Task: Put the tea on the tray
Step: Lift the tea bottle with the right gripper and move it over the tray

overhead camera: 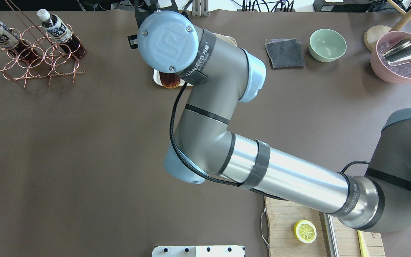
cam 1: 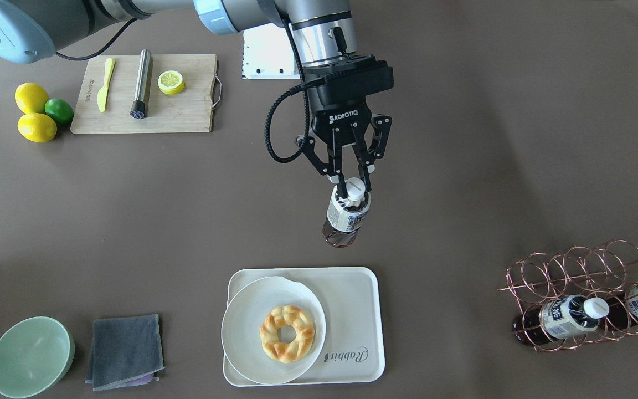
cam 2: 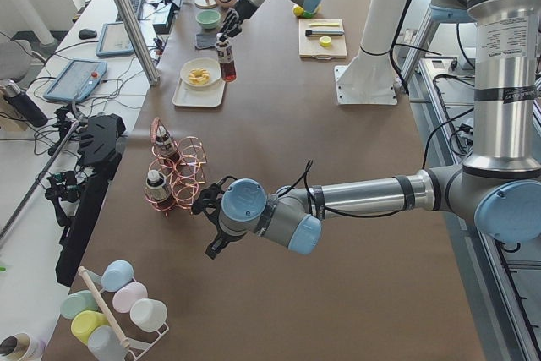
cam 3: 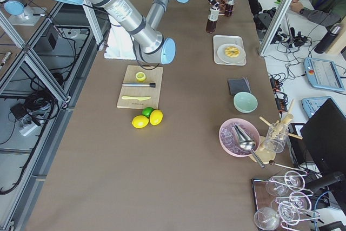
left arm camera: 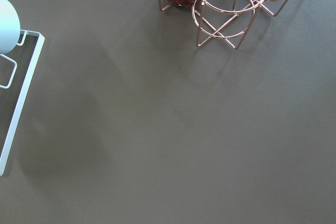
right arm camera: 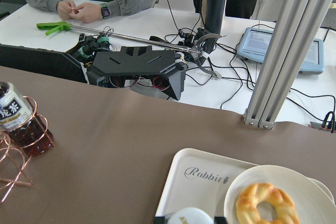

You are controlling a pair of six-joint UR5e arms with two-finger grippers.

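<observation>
My right gripper (cam 1: 353, 190) is shut on the neck of the tea (cam 1: 346, 219), a clear bottle of dark brown tea with a white cap. The bottle hangs upright in the air, at the robot-side edge of the cream tray (cam 1: 352, 296). The tray's free half faces the bottle. The tea also shows in the overhead view (overhead camera: 171, 80) and the exterior left view (cam 2: 226, 60). The right wrist view shows the tray (right arm camera: 185, 183) lettered "Rabbit". My left gripper (cam 2: 207, 226) hovers beside the copper rack (cam 2: 173, 173); it is open.
A round plate (cam 1: 244, 332) with a donut (cam 1: 287, 333) covers half of the tray. The copper rack (cam 1: 579, 277) holds two more bottles (cam 1: 565, 318). Also present are a cutting board (cam 1: 186, 111), lemons (cam 1: 32, 98), a green bowl (cam 1: 31, 357), a grey cloth (cam 1: 125, 352) and a pink bowl (overhead camera: 401, 67).
</observation>
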